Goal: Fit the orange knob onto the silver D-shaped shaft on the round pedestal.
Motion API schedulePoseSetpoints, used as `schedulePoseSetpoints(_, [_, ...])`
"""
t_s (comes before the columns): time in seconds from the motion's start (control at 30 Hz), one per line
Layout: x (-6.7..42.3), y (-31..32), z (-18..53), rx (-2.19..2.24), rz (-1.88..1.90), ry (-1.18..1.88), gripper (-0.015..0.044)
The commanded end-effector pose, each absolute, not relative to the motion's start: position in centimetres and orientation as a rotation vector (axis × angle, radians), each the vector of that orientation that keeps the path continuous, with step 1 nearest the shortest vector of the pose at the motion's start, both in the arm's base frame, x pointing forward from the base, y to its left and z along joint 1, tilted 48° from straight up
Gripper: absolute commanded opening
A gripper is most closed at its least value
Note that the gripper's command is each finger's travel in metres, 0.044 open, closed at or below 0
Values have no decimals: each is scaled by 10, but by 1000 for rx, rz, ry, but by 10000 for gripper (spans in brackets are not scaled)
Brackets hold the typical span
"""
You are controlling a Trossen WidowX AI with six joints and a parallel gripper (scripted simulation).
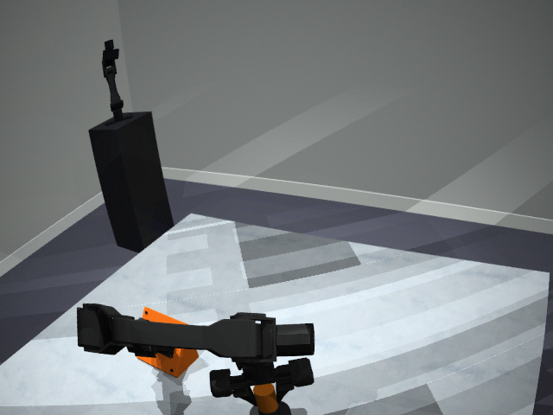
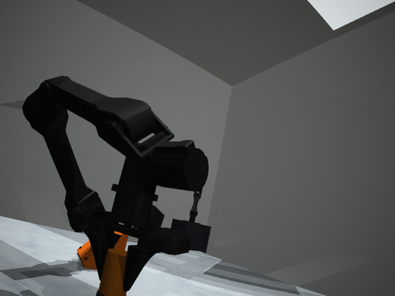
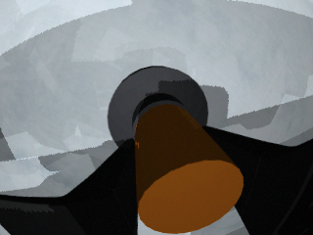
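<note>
The gripper (image 3: 186, 190) is clenched on the orange knob (image 3: 183, 176), one dark finger (image 3: 105, 210) pressing it from nine o'clock and the other from three o'clock in the wrist view. The knob stands upright with its flat top facing the wrist camera and its lower end pointing down at the round pedestal (image 3: 120, 108), a dark disc that rings the knob's far end from about eight o'clock round to two o'clock. Whether the knob's base touches the pedestal I cannot tell, since the knob hides the middle of the disc and the shaft with it.

In the exterior view the knob (image 2: 113, 267) sits between the tapered fingers, at six o'clock under the black arm (image 2: 105, 111). In the top view the knob (image 1: 264, 396) shows at the bottom edge, below the wrist. At about nine to ten o'clock from it, near by, an orange bracket (image 1: 172, 359) lies on the pale table (image 1: 402, 322) under the forearm. At eleven o'clock, well apart, a black pillar (image 1: 129, 178) stands just beside the table's far corner.
</note>
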State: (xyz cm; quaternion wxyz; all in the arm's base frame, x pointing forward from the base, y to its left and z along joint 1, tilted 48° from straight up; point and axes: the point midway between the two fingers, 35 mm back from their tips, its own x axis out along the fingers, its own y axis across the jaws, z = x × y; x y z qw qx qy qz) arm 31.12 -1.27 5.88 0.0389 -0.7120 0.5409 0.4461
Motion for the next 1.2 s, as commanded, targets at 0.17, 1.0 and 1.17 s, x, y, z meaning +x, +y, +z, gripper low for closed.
schedulePoseSetpoints(0.17, [311, -14, 58, -2176, 1354, 1663, 0])
schedulePoseSetpoints(1.0, [311, -14, 58, -2176, 1354, 1663, 440])
schedulePoseSetpoints(1.17, [314, 12, 79, -2174, 1356, 1656, 440])
